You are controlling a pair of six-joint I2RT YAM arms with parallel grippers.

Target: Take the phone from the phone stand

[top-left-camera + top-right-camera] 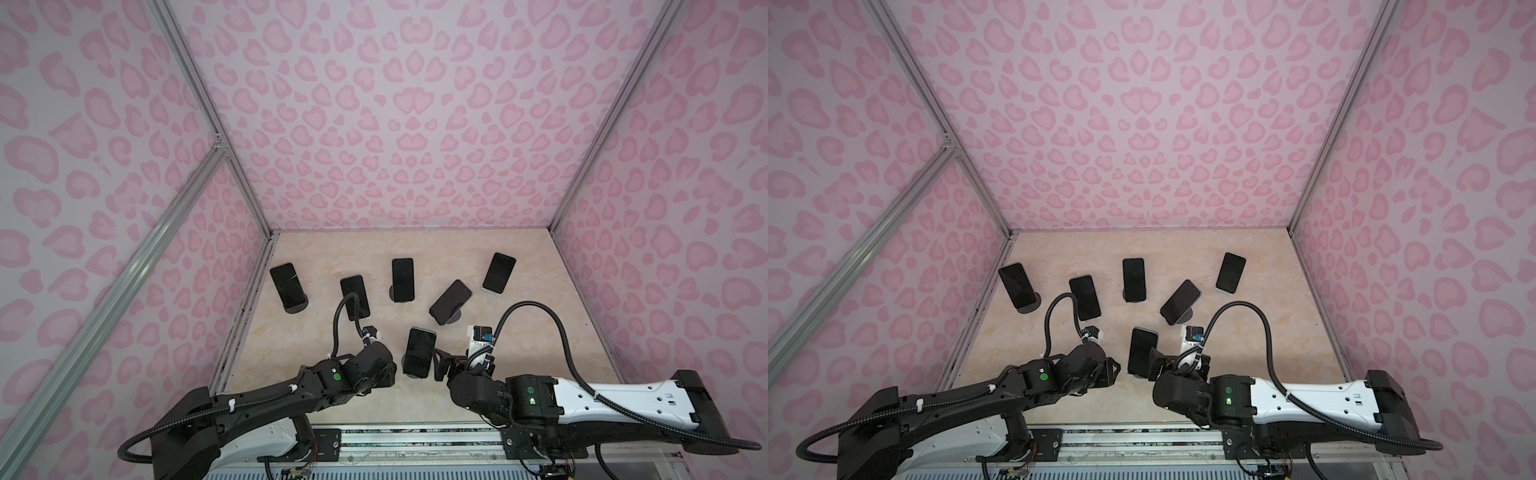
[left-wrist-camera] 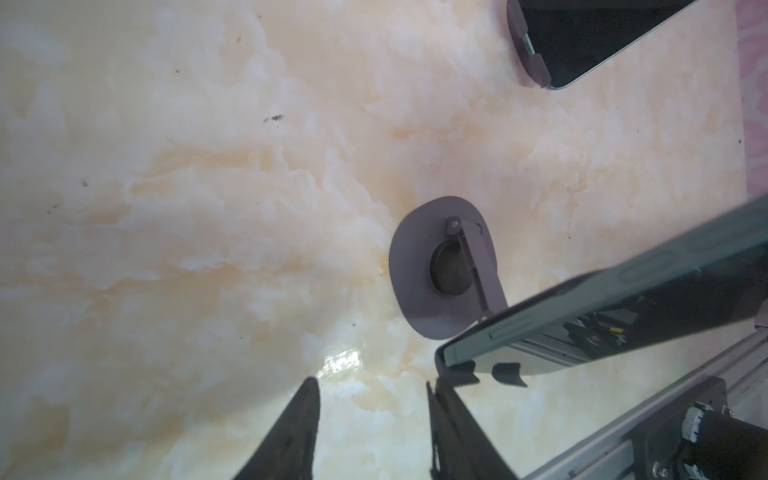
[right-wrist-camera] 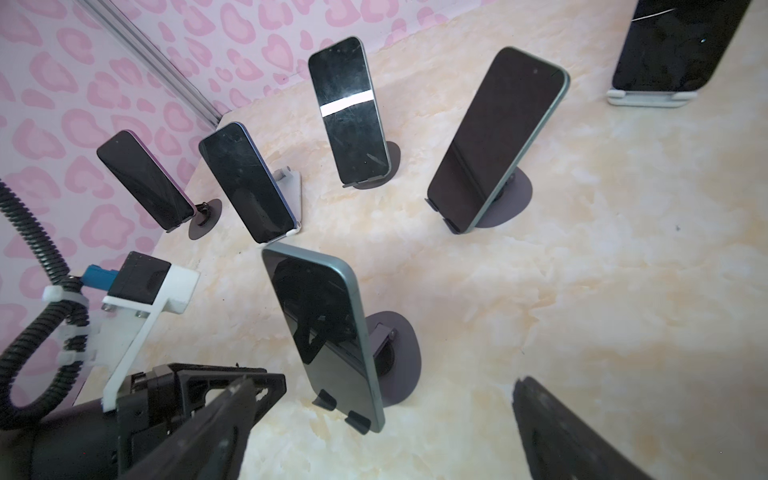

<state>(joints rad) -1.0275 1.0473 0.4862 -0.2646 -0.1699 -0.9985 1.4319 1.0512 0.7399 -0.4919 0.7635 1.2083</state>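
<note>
The nearest phone (image 1: 419, 351) (image 1: 1142, 351) has a dark screen and a green edge. It leans on a dark grey phone stand (image 3: 401, 357) (image 2: 415, 257) with a round base, its lower end in the stand's two lips. My left gripper (image 1: 392, 372) (image 2: 372, 382) is just left of it, jaws apart with only table between them; one fingertip (image 2: 436, 386) is beside the stand's lip. My right gripper (image 1: 439, 365) (image 3: 384, 380) is open wide on the phone's right, with the phone untouched.
Several other dark phones stand on stands farther back: (image 1: 289, 284), (image 1: 355, 297), (image 1: 403, 279), (image 1: 451, 301) and, on a white stand, (image 1: 499, 272). Pink patterned walls close in the marble table (image 1: 540, 332) on three sides. A metal rail (image 1: 415, 440) runs along the front.
</note>
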